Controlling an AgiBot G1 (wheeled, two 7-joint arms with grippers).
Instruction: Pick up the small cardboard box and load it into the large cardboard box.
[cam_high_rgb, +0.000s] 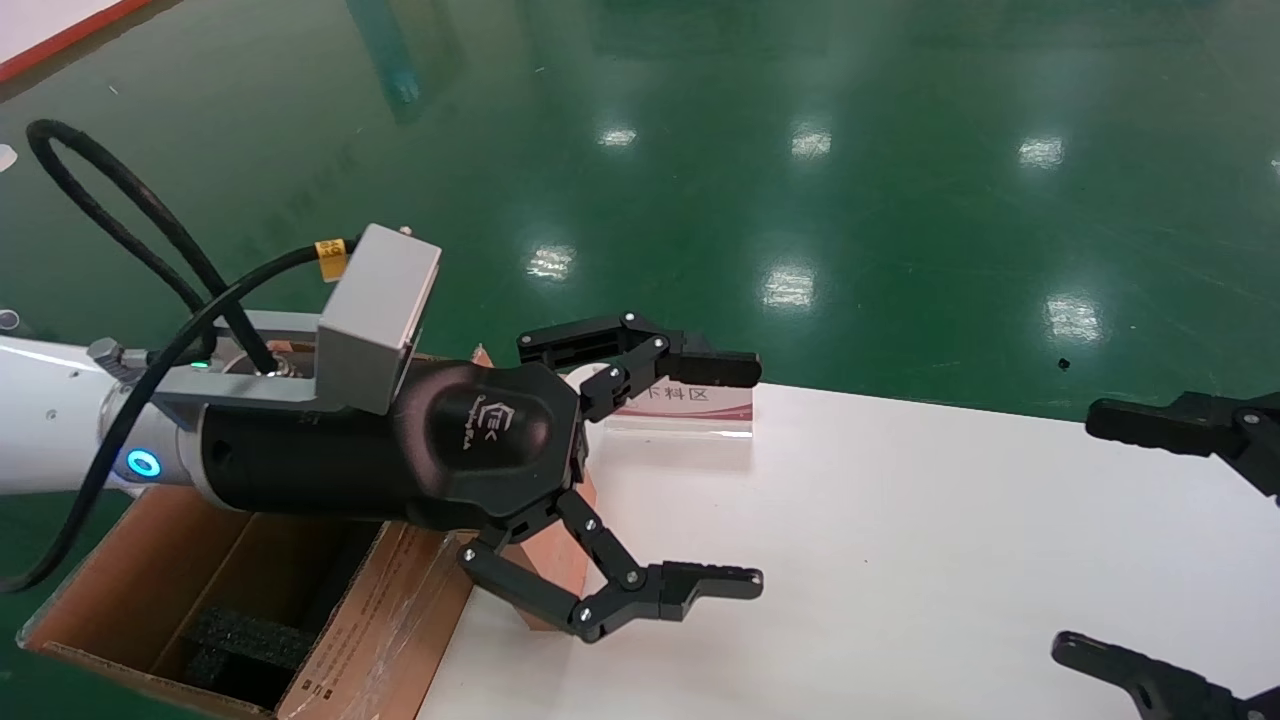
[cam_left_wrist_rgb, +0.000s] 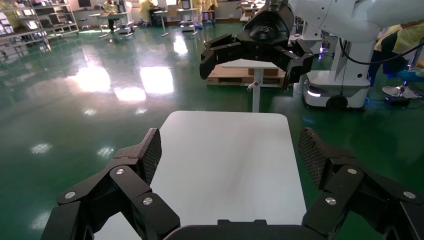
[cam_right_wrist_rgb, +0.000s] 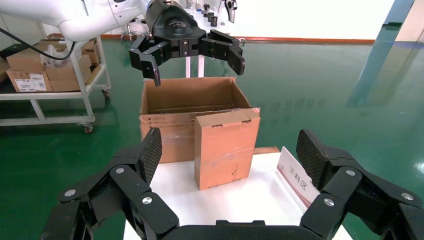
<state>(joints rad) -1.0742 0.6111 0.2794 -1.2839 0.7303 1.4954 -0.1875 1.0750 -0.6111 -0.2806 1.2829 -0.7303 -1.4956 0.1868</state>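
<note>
The small cardboard box (cam_right_wrist_rgb: 225, 150), reddish-brown with slot cut-outs on its top edge, stands upright on the white table (cam_right_wrist_rgb: 225, 200), against the large cardboard box (cam_right_wrist_rgb: 170, 105). In the head view only a strip of the small box (cam_high_rgb: 550, 572) shows under my left gripper (cam_high_rgb: 752, 473). That gripper is open and empty and hovers over the small box and the carton's near end; the right wrist view shows it too (cam_right_wrist_rgb: 195, 65). The large carton (cam_high_rgb: 150, 570) is open, with black foam (cam_high_rgb: 240, 640) inside. My right gripper (cam_high_rgb: 1078, 532) is open and empty at the table's right side, facing the small box.
A small white sign with a red stripe (cam_high_rgb: 680, 400) stands at the table's far edge, beside the small box; it also shows in the right wrist view (cam_right_wrist_rgb: 297, 177). The white table top (cam_high_rgb: 900, 560) stretches between the grippers. Green floor lies beyond.
</note>
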